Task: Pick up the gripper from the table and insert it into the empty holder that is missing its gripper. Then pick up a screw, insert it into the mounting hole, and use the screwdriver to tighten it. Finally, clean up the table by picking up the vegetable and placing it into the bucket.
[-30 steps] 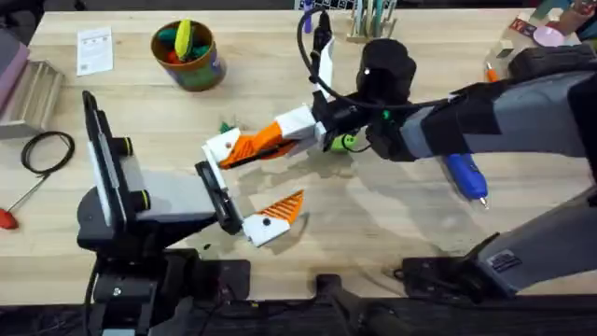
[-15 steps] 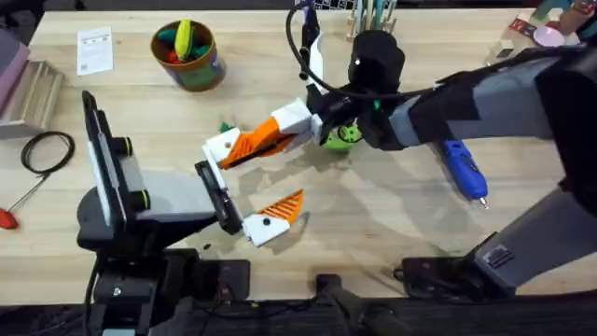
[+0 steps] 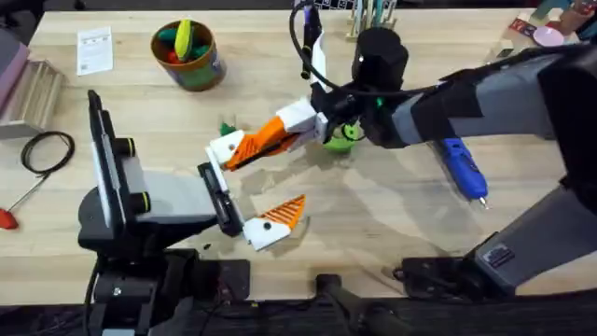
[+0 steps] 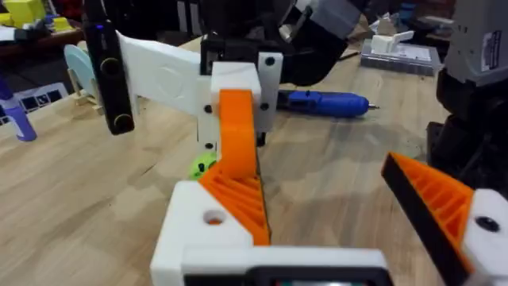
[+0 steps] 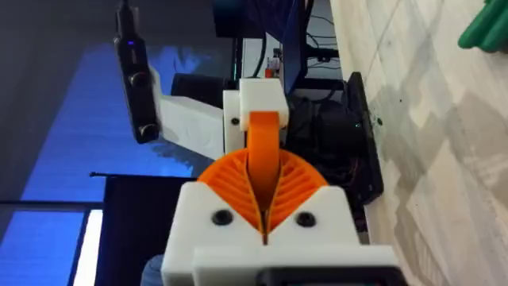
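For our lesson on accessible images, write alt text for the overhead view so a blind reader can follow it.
The right arm's claw reaches across a wooden table, its orange pads shut on an orange wedge, while the left arm's claw sits open just below it. A blue screwdriver lies at right and a green-and-blue bucket stands at upper left.

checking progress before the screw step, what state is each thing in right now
left gripper: open wide
right gripper: shut on the orange fingertip
orange fingertip: held, lying along the holder; whether seated, cannot tell
holder: orange fingertip against it
screwdriver: lying on the table, untouched
vegetable: on the table, not in the bucket
bucket: upright, toys inside
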### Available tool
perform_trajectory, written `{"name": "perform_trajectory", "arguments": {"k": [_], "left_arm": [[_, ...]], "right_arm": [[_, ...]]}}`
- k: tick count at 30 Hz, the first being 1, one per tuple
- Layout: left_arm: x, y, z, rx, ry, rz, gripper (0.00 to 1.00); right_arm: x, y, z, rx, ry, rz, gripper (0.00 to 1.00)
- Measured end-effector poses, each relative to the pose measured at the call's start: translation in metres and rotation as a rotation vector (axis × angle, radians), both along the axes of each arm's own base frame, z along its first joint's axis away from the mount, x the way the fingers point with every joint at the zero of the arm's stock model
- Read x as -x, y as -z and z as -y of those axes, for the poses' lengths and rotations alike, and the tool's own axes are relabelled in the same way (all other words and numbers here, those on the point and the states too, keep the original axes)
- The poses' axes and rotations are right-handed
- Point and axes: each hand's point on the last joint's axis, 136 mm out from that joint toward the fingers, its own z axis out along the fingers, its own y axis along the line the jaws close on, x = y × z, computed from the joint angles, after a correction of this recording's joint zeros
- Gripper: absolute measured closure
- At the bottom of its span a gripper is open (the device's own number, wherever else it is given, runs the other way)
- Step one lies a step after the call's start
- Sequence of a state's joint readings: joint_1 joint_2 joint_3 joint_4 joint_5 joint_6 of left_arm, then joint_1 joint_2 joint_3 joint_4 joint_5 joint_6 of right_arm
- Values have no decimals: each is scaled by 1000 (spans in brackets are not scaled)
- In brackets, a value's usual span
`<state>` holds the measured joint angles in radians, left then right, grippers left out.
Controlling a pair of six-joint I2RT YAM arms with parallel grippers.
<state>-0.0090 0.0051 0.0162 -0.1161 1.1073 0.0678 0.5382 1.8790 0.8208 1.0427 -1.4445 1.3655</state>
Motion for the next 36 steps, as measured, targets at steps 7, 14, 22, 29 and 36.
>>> {"name": "perform_trajectory", "arguments": {"k": [7, 14, 22, 29, 36], "left_arm": [[-2, 0, -1, -2, -11, 6, 15], [-4, 1, -2, 1, -27, -7, 15], [-5, 1, -3, 0, -35, -6, 15], [-8, 1, -5, -1, -54, -6, 15], [-8, 1, -5, 7, -54, -21, 15]], "right_arm": [[-5, 0, -4, 4, -16, -11, 993], [-8, 3, -10, 6, -48, -21, 993], [-8, 2, -12, 2, -47, -13, 993], [-8, 4, -15, -9, 8, 5, 993], [-8, 7, -15, 5, 51, -24, 993]]}}
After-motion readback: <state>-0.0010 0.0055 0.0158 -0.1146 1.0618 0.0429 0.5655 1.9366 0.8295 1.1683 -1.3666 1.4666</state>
